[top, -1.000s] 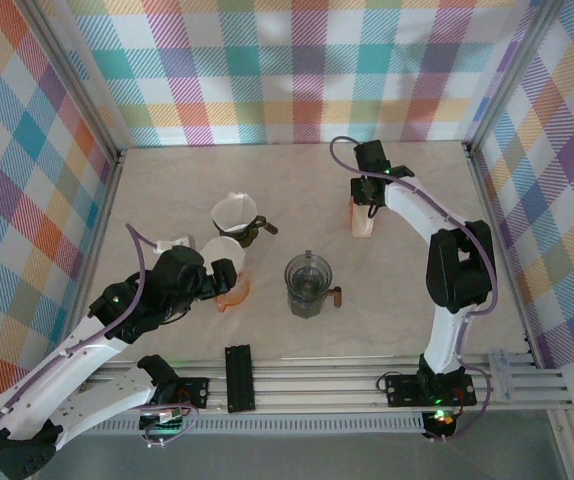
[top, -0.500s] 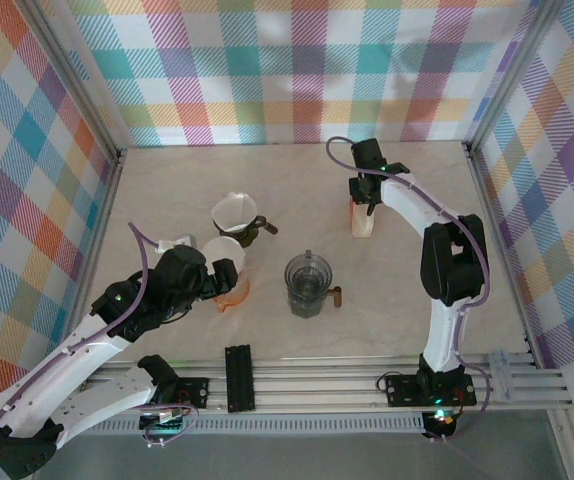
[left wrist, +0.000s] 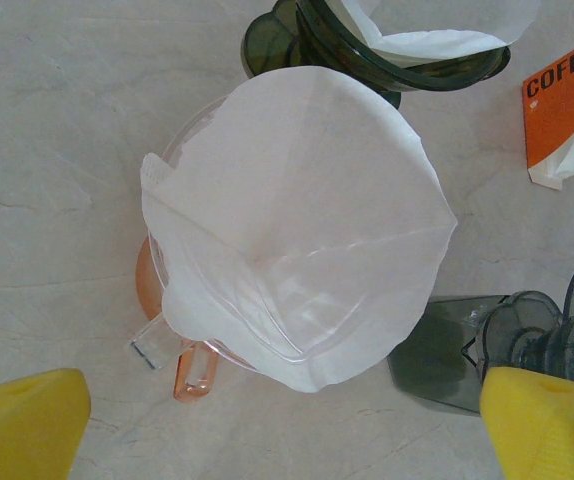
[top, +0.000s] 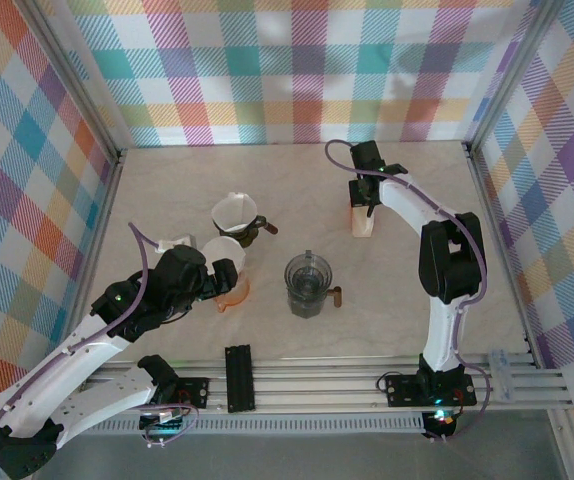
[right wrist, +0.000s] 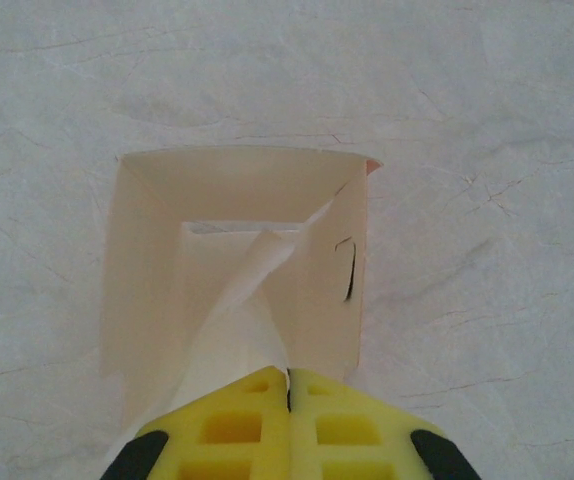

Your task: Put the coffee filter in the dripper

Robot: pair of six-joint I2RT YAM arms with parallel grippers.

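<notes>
A white coffee filter [left wrist: 297, 230] sits opened in the pink dripper [left wrist: 192, 375]. My left gripper [left wrist: 285, 440] hangs open above it, one yellow fingertip on each side. In the top view this dripper [top: 235, 293] lies just off the left gripper [top: 224, 272]. At the back right, my right gripper [top: 367, 194] is over the open filter box [right wrist: 147, 250]. Its yellow fingers are shut, and a coffee filter [right wrist: 237, 320] rises from the box into the seam of the right gripper [right wrist: 289, 385].
A dark dripper [top: 237, 215] that holds its own filter stands behind the pink one. A dark glass jug [top: 307, 284] stands mid-table. The filter box [top: 363, 222] is orange with COFFEE lettering [left wrist: 567, 90]. Checked walls close in the table.
The right gripper's fingers have closed together over the filter box, and its wrist has shifted slightly left. The left arm has stayed still.
</notes>
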